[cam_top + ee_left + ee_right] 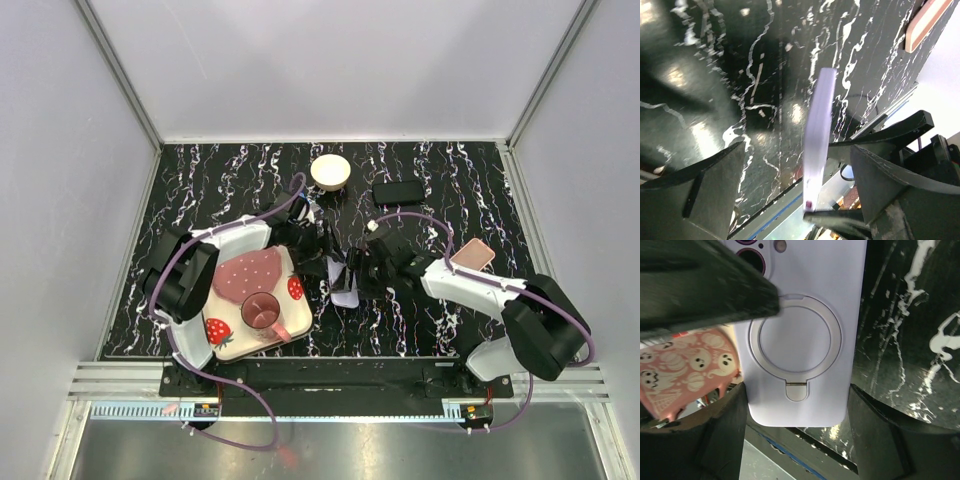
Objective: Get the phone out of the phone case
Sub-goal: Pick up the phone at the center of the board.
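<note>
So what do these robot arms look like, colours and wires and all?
Both the left arm and right arm have chunky black joints joined by white shells. A purple cable loops loosely along each. The left gripper and right gripper are black, each with two broad wedge-shaped fingers.

- The top camera hangs above and behind my arms (pixel 470 285). It looks down from well off on the whole black marbled table (pixel 440 190) and the pale walls (pixel 330 70) around it.
- My left wrist camera looks out between my left fingers (pixel 705 200), very close, and sees the lilac phone case (pixel 817 140) edge-on above the tabletop.
- My right wrist camera faces the same case's back flat-on, and the case fills much of the frame.
- All three views share that case, near the table's middle.
</note>
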Tool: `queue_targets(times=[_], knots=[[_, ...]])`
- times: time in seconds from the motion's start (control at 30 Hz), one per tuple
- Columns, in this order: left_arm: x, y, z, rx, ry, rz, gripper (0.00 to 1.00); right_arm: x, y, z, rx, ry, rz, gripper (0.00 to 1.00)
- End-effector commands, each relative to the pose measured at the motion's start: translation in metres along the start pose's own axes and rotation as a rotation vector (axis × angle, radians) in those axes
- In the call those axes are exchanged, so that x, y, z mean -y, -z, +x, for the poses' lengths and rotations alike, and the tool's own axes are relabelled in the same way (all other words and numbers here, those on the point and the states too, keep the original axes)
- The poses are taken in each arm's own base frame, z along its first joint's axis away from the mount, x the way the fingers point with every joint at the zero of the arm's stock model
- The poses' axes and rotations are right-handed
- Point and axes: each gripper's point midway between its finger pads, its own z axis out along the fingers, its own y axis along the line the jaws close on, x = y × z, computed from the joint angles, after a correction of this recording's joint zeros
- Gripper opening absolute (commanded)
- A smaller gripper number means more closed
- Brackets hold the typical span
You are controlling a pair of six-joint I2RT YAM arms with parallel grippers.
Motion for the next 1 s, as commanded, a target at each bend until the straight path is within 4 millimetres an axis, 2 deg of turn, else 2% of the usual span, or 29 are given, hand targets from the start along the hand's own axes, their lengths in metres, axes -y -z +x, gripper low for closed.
queue_targets(times=[0.0, 0.03, 0.1, 0.13, 0.17, 0.2, 0.23, 0.27, 0.33, 0.37, 0.43, 0.47, 0.5, 0.57, 0.6, 0.63, 0.7, 0.77, 0.8, 0.97], knots=[[0.031, -0.01, -0.015, 0.041, -0.058, 0.027, 0.84, -0.048, 0.013, -0.03, 0.083, 0.01, -0.185, 0.15], [0.029, -0.016, -0.014, 0.028, -0.047, 0.019, 0.81, -0.051, 0.013, -0.031, 0.081, 0.013, -0.191, 0.15], [0.034, -0.02, -0.014, 0.024, -0.045, 0.022, 0.58, -0.053, 0.013, -0.032, 0.078, 0.014, -0.193, 0.14], [0.034, -0.021, -0.014, 0.024, -0.042, 0.019, 0.38, -0.054, 0.014, -0.034, 0.086, 0.018, -0.192, 0.14], [0.033, -0.021, -0.013, 0.021, -0.037, 0.014, 0.0, -0.047, 0.014, -0.036, 0.1, 0.005, -0.151, 0.15], [0.033, -0.021, -0.013, 0.017, -0.031, 0.008, 0.0, -0.042, 0.014, -0.038, 0.108, -0.002, -0.121, 0.23], [0.029, -0.022, -0.015, 0.025, -0.022, -0.014, 0.0, -0.041, 0.017, -0.042, 0.125, 0.001, -0.105, 0.35], [0.028, -0.021, -0.015, 0.028, -0.017, -0.028, 0.0, -0.031, 0.019, -0.043, 0.142, -0.004, -0.043, 0.6], [0.021, -0.021, -0.017, 0.044, 0.012, -0.072, 0.0, -0.032, 0.03, -0.053, 0.19, 0.027, -0.011, 0.75], [0.02, -0.02, -0.017, 0.044, 0.027, -0.082, 0.0, -0.025, 0.034, -0.054, 0.212, 0.041, 0.043, 0.8], [0.017, -0.024, -0.019, 0.05, 0.064, -0.105, 0.0, -0.026, 0.047, -0.067, 0.283, 0.093, 0.099, 0.8], [0.019, -0.022, -0.021, 0.049, 0.079, -0.124, 0.0, -0.032, 0.049, -0.063, 0.287, 0.131, 0.109, 0.81], [0.012, -0.025, -0.023, 0.058, 0.101, -0.163, 0.0, -0.035, 0.052, -0.064, 0.299, 0.157, 0.126, 0.81], [0.013, -0.023, -0.024, 0.063, 0.107, -0.2, 0.0, -0.037, 0.058, -0.07, 0.333, 0.217, 0.196, 0.81], [0.011, -0.022, -0.026, 0.08, 0.113, -0.22, 0.0, -0.044, 0.057, -0.063, 0.328, 0.256, 0.207, 0.81], [0.012, -0.021, -0.027, 0.086, 0.111, -0.224, 0.0, -0.046, 0.057, -0.068, 0.346, 0.283, 0.239, 0.8], [0.013, -0.018, -0.03, 0.1, 0.121, -0.237, 0.0, -0.051, 0.049, -0.061, 0.339, 0.332, 0.271, 0.79], [0.018, -0.016, -0.032, 0.107, 0.125, -0.238, 0.0, -0.054, 0.046, -0.064, 0.362, 0.365, 0.315, 0.77], [0.019, -0.015, -0.033, 0.108, 0.127, -0.239, 0.0, -0.058, 0.037, -0.058, 0.351, 0.397, 0.332, 0.75], [0.025, -0.01, -0.033, 0.098, 0.135, -0.238, 0.0, -0.051, 0.016, -0.05, 0.344, 0.468, 0.426, 0.7]])
